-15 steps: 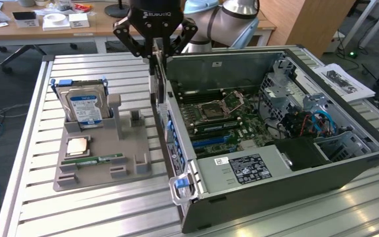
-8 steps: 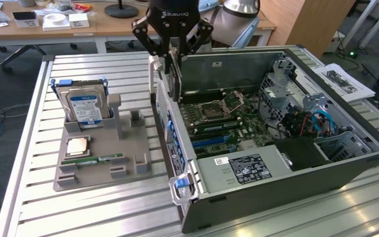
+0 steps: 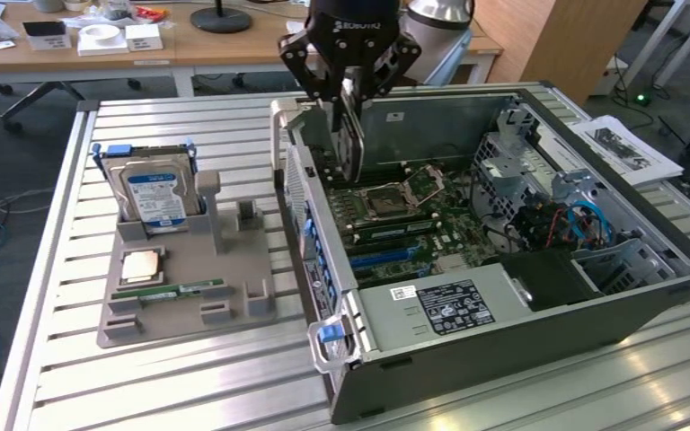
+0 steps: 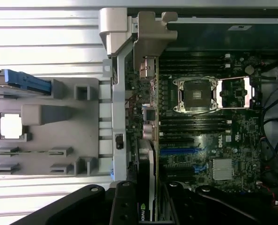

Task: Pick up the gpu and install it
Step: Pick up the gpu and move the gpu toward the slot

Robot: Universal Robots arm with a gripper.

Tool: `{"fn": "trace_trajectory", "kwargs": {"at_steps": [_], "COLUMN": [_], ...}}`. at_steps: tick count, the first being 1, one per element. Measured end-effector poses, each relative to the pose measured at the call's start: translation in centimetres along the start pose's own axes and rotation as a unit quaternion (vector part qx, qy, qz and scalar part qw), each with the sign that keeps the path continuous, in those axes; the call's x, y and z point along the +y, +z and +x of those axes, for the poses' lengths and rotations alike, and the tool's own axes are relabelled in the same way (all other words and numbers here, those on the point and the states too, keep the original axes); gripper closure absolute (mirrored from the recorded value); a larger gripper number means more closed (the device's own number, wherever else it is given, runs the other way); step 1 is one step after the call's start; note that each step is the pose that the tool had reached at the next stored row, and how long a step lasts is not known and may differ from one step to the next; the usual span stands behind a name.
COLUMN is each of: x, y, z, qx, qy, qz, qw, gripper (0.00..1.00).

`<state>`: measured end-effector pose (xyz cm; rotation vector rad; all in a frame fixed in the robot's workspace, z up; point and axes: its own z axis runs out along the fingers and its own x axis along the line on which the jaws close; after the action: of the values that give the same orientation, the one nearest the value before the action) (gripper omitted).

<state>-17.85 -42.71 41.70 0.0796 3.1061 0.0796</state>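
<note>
Black tool (image 3: 351, 90), jaws partly spread, pinches the gpu (image 3: 348, 139) upright over the open computer case (image 3: 501, 337).

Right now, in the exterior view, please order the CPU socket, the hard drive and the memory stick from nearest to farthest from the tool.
The tool holds the gpu over the case.
1. CPU socket: inside the case, below the tool.
2. hard drive: upright in the tray, exterior view's left.
3. memory stick: on its edge in the tray, past the hard drive.
</note>
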Motion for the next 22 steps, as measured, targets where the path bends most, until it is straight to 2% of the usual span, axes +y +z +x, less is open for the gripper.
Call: {"fn": "trace_trajectory", "kwargs": {"at_steps": [22], "x": [0.44], "y": [0.29], "z": [-8.1], "qx": [0.0], "qy": [0.0], "qz": [0.0], "qw": [1.0], "gripper": [0.73]}}
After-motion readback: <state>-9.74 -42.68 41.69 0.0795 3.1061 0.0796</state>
